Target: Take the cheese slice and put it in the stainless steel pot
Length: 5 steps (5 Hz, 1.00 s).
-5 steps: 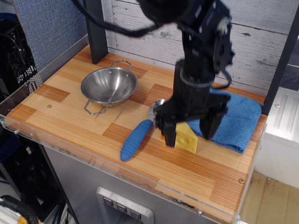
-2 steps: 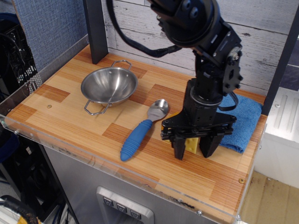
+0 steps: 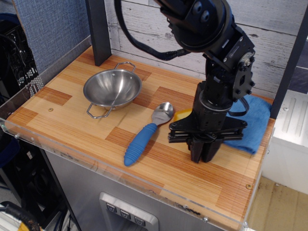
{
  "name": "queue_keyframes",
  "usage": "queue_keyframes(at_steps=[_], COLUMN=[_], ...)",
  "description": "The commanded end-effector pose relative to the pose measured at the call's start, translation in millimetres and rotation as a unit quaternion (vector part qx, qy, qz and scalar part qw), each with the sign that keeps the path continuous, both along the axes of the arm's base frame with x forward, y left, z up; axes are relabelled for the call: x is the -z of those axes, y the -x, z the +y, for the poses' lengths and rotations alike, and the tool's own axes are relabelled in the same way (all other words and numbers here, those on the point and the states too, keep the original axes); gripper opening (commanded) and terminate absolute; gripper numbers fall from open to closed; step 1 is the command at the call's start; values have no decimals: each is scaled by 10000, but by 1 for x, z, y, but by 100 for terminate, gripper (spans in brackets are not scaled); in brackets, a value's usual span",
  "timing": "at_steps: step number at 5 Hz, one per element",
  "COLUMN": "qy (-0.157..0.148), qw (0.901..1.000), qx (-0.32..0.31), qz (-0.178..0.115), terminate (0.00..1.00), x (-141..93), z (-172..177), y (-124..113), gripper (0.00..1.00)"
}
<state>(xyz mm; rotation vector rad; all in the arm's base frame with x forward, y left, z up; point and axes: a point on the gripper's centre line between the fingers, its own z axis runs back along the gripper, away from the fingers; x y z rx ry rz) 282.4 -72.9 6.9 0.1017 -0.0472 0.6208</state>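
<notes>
Since the earlier frames the gripper (image 3: pixel 204 155) has dropped lower and its fingers, then spread wide either side of the cheese slice (image 3: pixel 182 115), have drawn close together, tips almost touching just above the wood. Most of the cheese slice is now hidden behind the black hand; only a small yellow corner shows at its left, right of the frame's centre. Whether the fingers actually pinch the cheese I cannot tell, since the contact is covered.

Reaching down from the top of the frame, the arm (image 3: pixel 211 33) bends at its bulky wrist so the hand points straight down at the table (image 3: pixel 72 120).

Just left of the cheese corner lies the spoon (image 3: pixel 144 134), its metal bowl near the yellow edge and its blue handle running toward the lower left; it has not shifted. Behind the gripper, at the right of the frame, the blue cloth (image 3: pixel 250 125) lies flat, partly covered by the arm.

Well apart, in the upper left, the pot (image 3: pixel 112 88) sits upright where it was, with nothing inside it, and its wire handles point to the back and front.
</notes>
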Motion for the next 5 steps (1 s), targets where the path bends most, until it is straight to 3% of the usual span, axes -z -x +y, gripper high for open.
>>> queue_keyframes(at_steps=[1, 3, 4, 5], qy=[120, 212, 362, 767], qw=[9991, 9978, 9953, 9779], qx=[-32, -70, 680, 1890], qz=[-411, -628, -584, -463], terminate=[0, 0, 0, 0], x=[-23, -44, -66, -72], z=[3, 21, 48, 87], y=[-4, -13, -27, -45], gripper=[0, 0, 0, 0])
